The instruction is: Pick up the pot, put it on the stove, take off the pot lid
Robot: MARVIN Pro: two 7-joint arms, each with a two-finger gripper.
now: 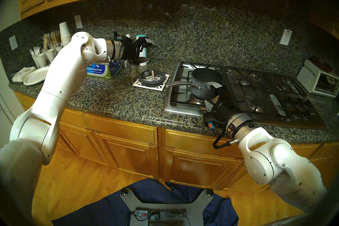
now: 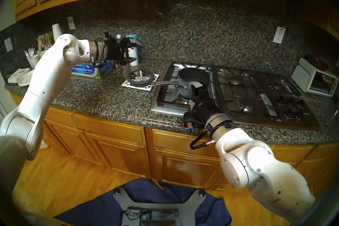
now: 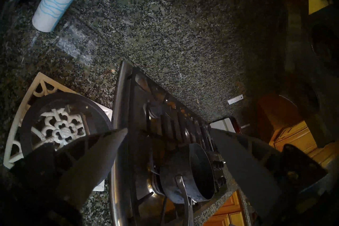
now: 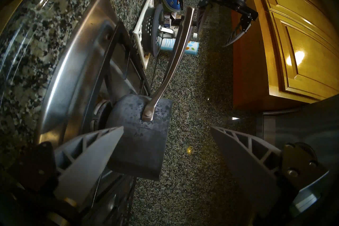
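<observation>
Countertop (image 1: 113,99): dark speckled granite; carries the stove on the right and the trivet and clutter on the left.
Stove (image 1: 176,91): stainless gas cooktop with black grates. The pot stands on its front-left burner.
Left arm: raised above the counter, well clear of the lid and trivet below it.
Right arm: parked at the counter's front edge, just before the pot.
Pot (image 1: 205,82): dark blue-grey saucepan, upright on the grate, open-topped, interior empty as far as can be seen. Its silver handle (image 1: 178,83) points left and reaches out over the trivet's corner.
Trivet (image 1: 161,84): white lattice square on the counter, just left of the stove; it bears the lid.
Pot lid (image 1: 151,78): glass-centred, dark rim, loop handle upright; lies flat on the trivet, apart from the pot.
Left gripper (image 1: 149,51): jaws spread wide, nothing between them; the left wrist view shows counter and stove past the fingers.
Right gripper (image 4: 167,148): jaws spread wide. The pot wall sits close to one finger, but no grip is made.
Progress, judged: pot placed on stove, lid off and set down, both grippers free. All three steps appear done; nothing appears left beyond drawing the arms back.
</observation>
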